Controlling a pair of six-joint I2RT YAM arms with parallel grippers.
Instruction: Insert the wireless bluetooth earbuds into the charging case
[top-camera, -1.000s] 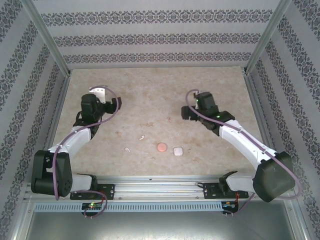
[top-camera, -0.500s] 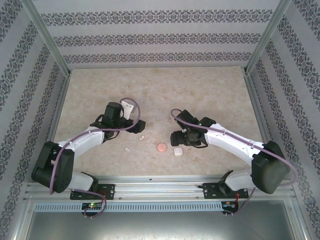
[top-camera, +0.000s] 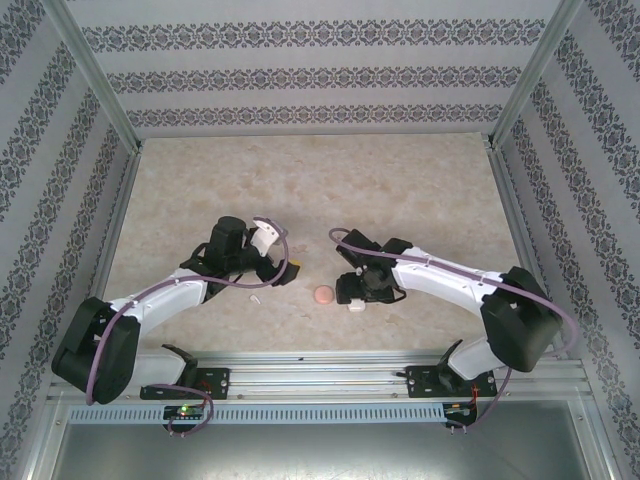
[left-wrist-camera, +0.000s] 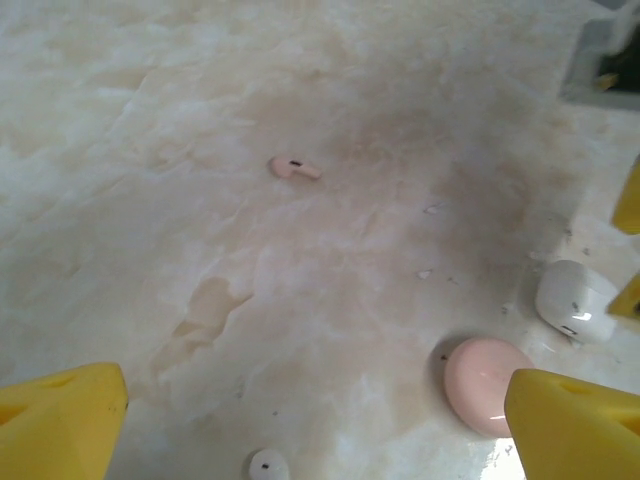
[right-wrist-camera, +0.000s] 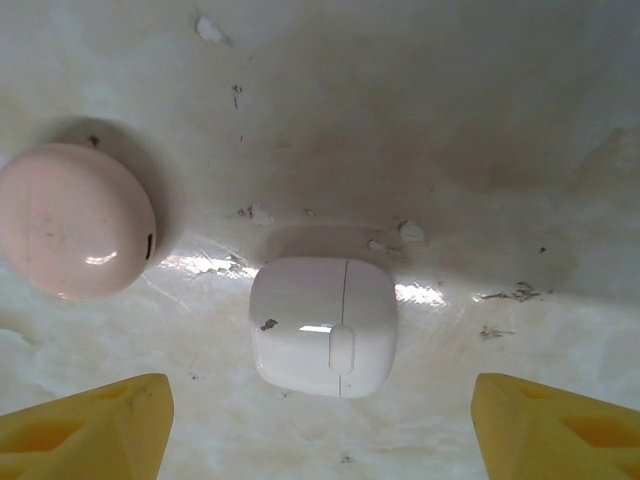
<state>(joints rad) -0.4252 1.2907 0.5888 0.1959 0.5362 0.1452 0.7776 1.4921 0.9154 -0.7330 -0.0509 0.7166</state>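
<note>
Beige marbled tabletop (top-camera: 300, 190), boxed in by patterned wallpaper (top-camera: 320, 75) & metal frame posts (top-camera: 95, 75). Left gripper (left-wrist-camera: 315, 425) hangs well above the table, yellow fingers (left-wrist-camera: 60, 420) spread wide w/ nothing btwn them. Pinkish earbud (left-wrist-camera: 293, 168) lies on the table ahead of it; second earbud (left-wrist-camera: 267, 465) lies near its fingers. Right gripper (right-wrist-camera: 325, 425) is also spread wide, hovering by the closed white case (right-wrist-camera: 323, 325), not touching. Round pink disc (right-wrist-camera: 75, 220) sits just beside the case, w/ a small gap.
</note>
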